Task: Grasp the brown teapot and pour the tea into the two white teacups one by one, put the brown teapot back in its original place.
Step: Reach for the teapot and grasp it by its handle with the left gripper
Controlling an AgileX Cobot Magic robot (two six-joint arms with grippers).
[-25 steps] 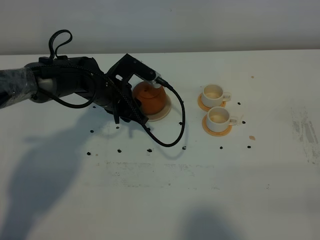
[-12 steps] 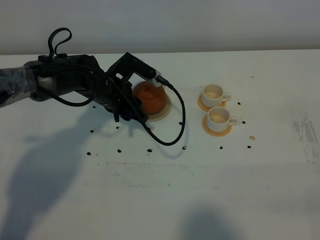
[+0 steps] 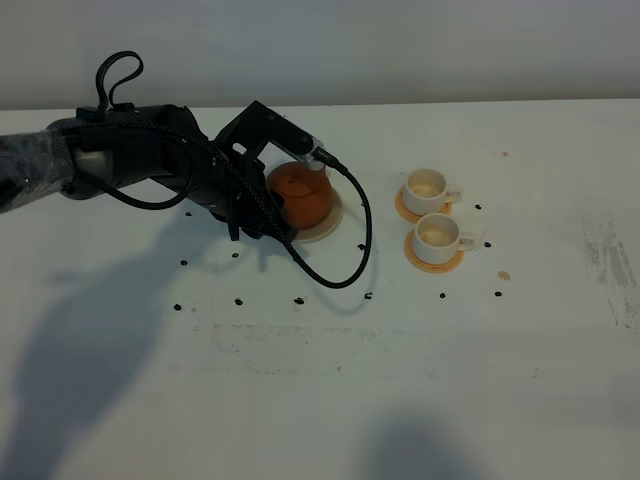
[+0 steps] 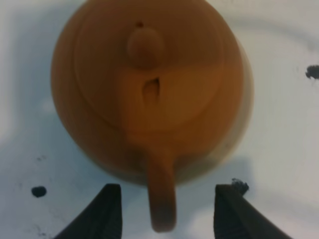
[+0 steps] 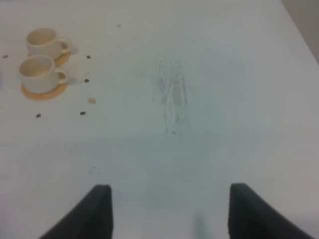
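Brown teapot (image 3: 303, 196): upright on beige saucer (image 3: 325, 231), lid on. Handle lies between parted fingers of left gripper (image 4: 167, 191), untouched. Black cable (image 3: 355, 262) loops beside saucer. Far teacup (image 3: 428, 185) and near teacup (image 3: 437, 233) on coasters, further right. Black specks (image 3: 240, 300) on table (image 3: 400, 400). Right gripper (image 5: 167, 191) agape, holding nothing.

the brown teapot (image 4: 149, 89) looks like unglazed clay, smooth and matt, with a faint sheen on its lid. right of centre, the upper white teacup (image 3: 428, 186) and the lower white teacup (image 3: 438, 234) look like smooth glazed ceramic, each on a matt orange-tan coaster (image 3: 432, 261). the beige saucer (image 3: 326, 228) is dull. the white table (image 3: 400, 380) is matt and scuffed near the right edge. the black arm (image 3: 150, 160) is matt, with crinkled clear plastic wrap (image 3: 25, 170) at the upper left.
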